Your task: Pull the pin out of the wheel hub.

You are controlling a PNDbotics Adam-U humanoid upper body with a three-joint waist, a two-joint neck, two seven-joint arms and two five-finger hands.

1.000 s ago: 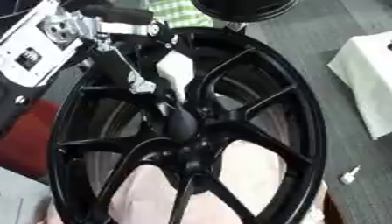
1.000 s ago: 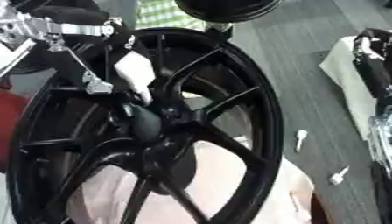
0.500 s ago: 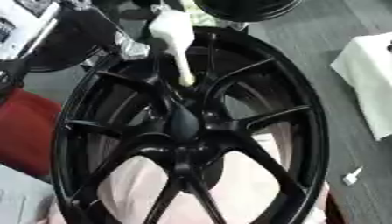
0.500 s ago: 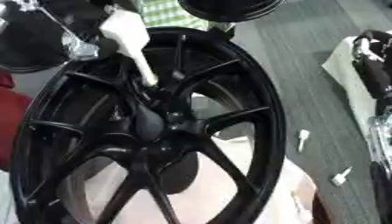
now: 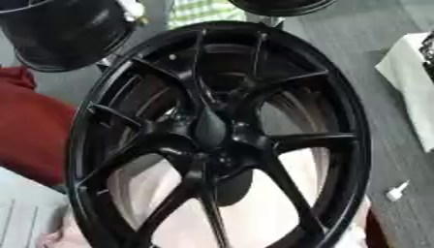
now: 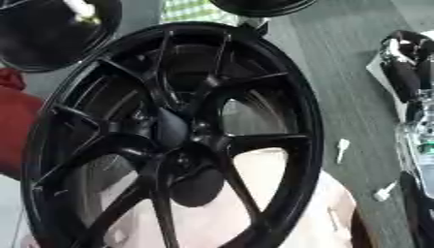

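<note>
the wheel hub [image 5: 212, 133] fills most of both views: a glossy black rim with slim spokes meeting at a dark centre boss [image 6: 174, 130]. it lies tilted, its upper edge toward the top of the picture and its lower edge cut off at the bottom. through the lower gaps between the spokes a pale pinkish surface [image 5: 254, 213] shows.

no pin can be made out at the hub centre. at the top left, a small white shape [image 6: 82, 8] shows against a second black wheel [image 5: 64, 29]; whether it is the pin or part of a hand, i cannot tell. the left robot hand is not clearly in view, so the state of its fingers cannot be told.

a third dark rim [image 6: 258, 6] is cut by the top edge, with a green checked patch [image 5: 199, 10] beside it. a red cloth [image 5: 30, 126] lies left of the wheel. on the grey floor [image 5: 356, 43] to the right lie 2 small white pieces [image 6: 342, 145] [image 6: 383, 192], well apart from the hub. the black and silver right robot hand sits at the right edge of the right eye view.
</note>
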